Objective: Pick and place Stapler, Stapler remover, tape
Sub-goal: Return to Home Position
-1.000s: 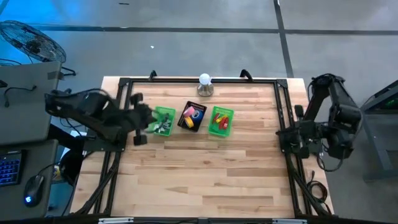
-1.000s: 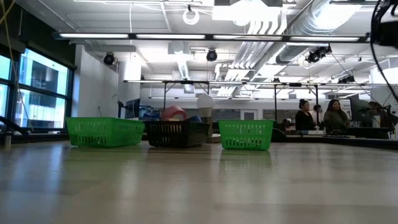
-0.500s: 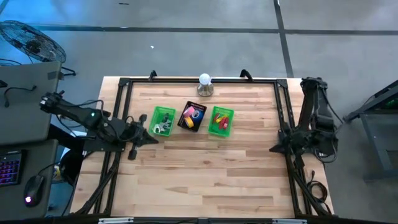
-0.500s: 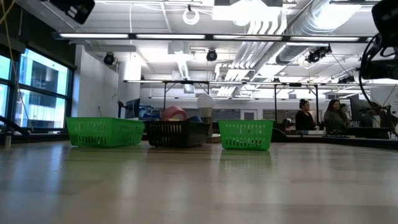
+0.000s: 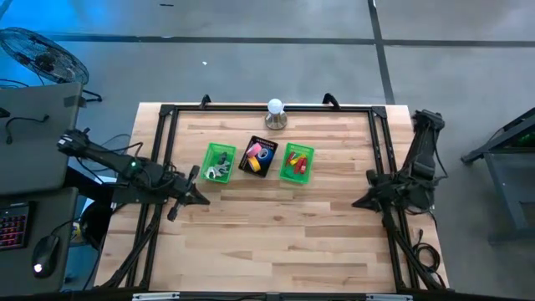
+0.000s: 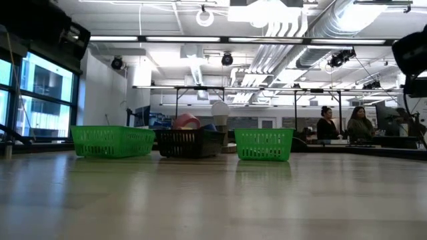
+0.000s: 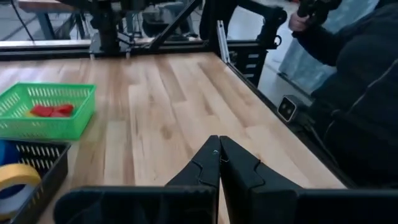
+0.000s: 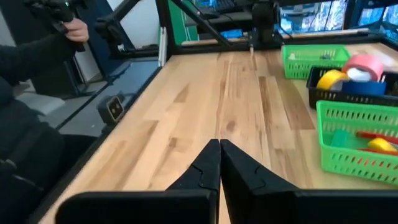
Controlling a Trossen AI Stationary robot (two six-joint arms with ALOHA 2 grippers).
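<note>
Tape (image 8: pixel 365 64) at the desk's (image 5: pixel 276 242) twelve o'clock looks light and stiff; grip across the rim. Left pincer (image 7: pixel 219 155), right pincer (image 8: pixel 219 149) closed, empty.

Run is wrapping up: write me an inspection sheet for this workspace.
Surface: pale wooden plank tabletop; three bins in a row toward its far side.
Job's things: black mesh bin holds pink tape roll, yellow tape roll, blue tape roll; right green mesh bin holds red stapler, yellow stapler; left green mesh bin holds items too small to name.
Clutter: white bulb-shaped object on a metal base, behind the black bin.
Grippers: left gripper near the left table edge, jaws shut, empty; right gripper near the right edge, likewise.
Cables: black cables on the table by the right frame.
Surroundings: person in dark sleeves beside the table; people far behind; black fan.
</note>
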